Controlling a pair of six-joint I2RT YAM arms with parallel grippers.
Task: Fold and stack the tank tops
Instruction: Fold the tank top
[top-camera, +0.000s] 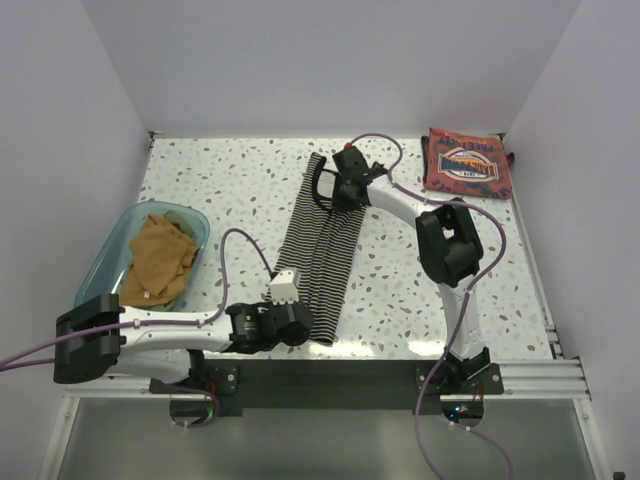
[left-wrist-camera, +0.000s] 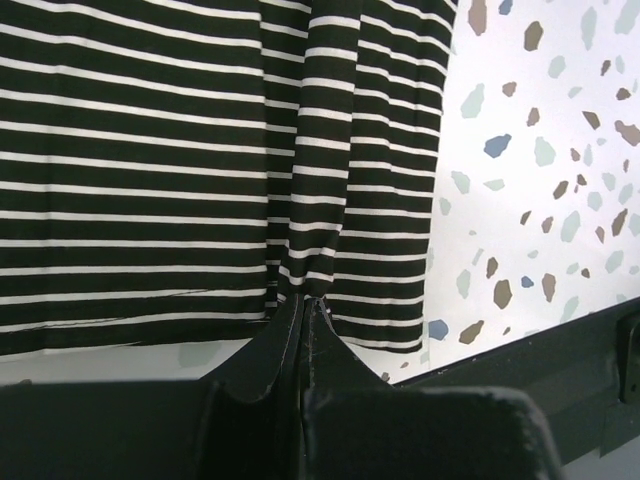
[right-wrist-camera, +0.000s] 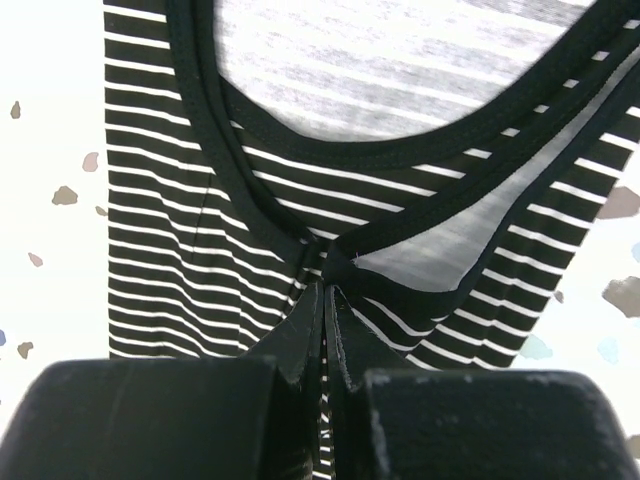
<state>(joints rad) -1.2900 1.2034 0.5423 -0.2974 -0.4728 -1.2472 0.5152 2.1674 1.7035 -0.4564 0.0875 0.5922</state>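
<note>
Top cam: my black-and-white thin-striped tank top (top-camera: 318, 255) lies stretched along the speckled table (top-camera: 220, 180). Left wrist: I've got the left hand (left-wrist-camera: 303, 300) pinching its hem. Right wrist: right hand (right-wrist-camera: 325, 290) is clamped on the dark neckline trim.

A white speckled tabletop boxed in by plain walls

The white terrazzo-patterned tabletop (top-camera: 220, 190) carries grey, brown and blue flecks; smooth pale lilac-white walls (top-camera: 330, 60) close it on three sides; a black metal rail (top-camera: 330, 372) runs along its near edge; light is even, with a faint sheen near that rail.
</note>
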